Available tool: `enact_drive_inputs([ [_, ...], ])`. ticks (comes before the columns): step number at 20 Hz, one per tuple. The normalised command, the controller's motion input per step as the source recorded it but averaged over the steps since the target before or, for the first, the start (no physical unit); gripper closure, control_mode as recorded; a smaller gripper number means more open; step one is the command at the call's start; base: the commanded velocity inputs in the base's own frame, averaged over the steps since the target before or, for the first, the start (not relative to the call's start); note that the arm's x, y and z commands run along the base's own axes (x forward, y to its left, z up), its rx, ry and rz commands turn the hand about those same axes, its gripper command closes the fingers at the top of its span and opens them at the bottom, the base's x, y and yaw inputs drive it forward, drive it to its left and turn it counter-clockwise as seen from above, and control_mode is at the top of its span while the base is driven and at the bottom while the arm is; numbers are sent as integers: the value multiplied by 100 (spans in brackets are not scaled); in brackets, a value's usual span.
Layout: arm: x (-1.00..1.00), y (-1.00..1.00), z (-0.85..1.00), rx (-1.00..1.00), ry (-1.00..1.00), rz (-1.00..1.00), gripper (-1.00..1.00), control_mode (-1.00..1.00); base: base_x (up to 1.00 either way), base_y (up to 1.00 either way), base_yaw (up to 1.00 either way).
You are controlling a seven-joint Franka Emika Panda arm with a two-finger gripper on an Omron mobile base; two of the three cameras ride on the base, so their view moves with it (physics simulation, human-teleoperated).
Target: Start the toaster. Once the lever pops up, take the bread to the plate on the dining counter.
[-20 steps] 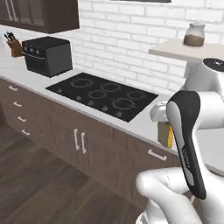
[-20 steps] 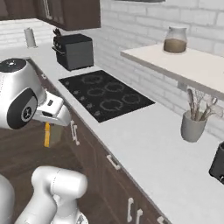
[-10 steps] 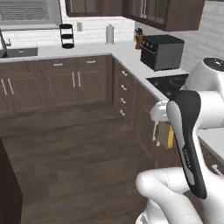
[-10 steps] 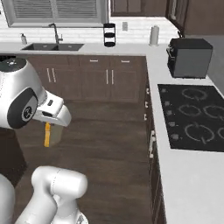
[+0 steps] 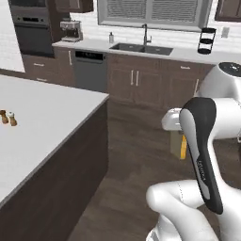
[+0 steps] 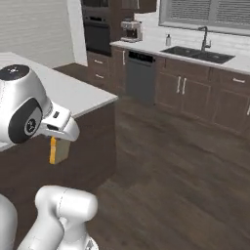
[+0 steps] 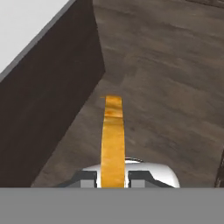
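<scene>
While the gripper (image 7: 113,177) pinches the bread (image 7: 113,140) edge-on above the wooden floor (image 7: 175,87), the white dining surface (image 5: 42,117) sits off at ten o'clock, well apart.

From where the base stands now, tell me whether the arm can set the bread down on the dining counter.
Probably not yet. The gripper holds the bread over the wood floor, beside the dining counter, whose white top lies off to the left. Nothing blocks the way, but the arm looks short of it.

Even flat rendered light, soft shadows, no glare, slightly blurry, low resolution
</scene>
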Motion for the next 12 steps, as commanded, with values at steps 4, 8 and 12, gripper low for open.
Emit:
enact_drive_inputs([
  [4, 0, 0, 0, 0, 0, 0, 100, 100, -8, 36, 98],
  [8, 0, 0, 0, 0, 0, 0, 100, 100, -14, 52, 94],
  [12, 0, 0, 0, 0, 0, 0, 100, 100, -14, 74, 88],
])
